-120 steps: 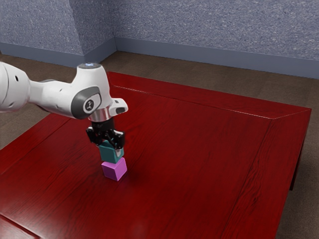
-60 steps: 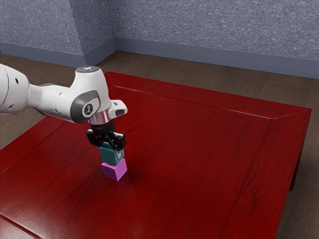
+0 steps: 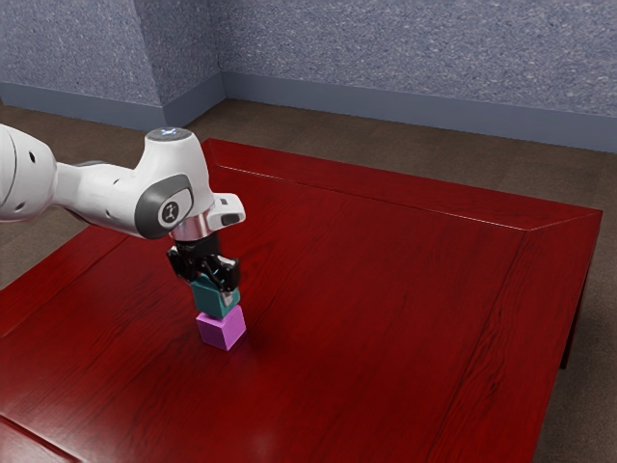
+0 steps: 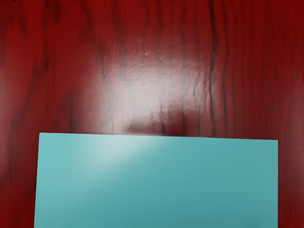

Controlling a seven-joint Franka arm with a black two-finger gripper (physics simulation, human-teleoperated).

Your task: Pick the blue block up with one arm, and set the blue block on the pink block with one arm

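Note:
The blue block [image 3: 214, 298], teal in colour, sits between the black fingers of my gripper [image 3: 214, 289], which is shut on it. Its underside rests on, or just above, the pink block [image 3: 221, 329] that stands on the red table [image 3: 386, 289] in the exterior view's left half. From the hand's camera the blue block [image 4: 156, 183] appears as a large flat teal face directly under the hand, hiding the pink block beneath it.
The dark red wooden table top [image 4: 152, 66] spreads wide around the stack. Its far edge [image 3: 405, 193] and its edge at the exterior view's right [image 3: 578, 289] lie well away from the blocks. Brown floor and a grey wall lie beyond.
My hand has sunk slightly with the blue block, bringing it down onto the pink block. The pink block has not moved.

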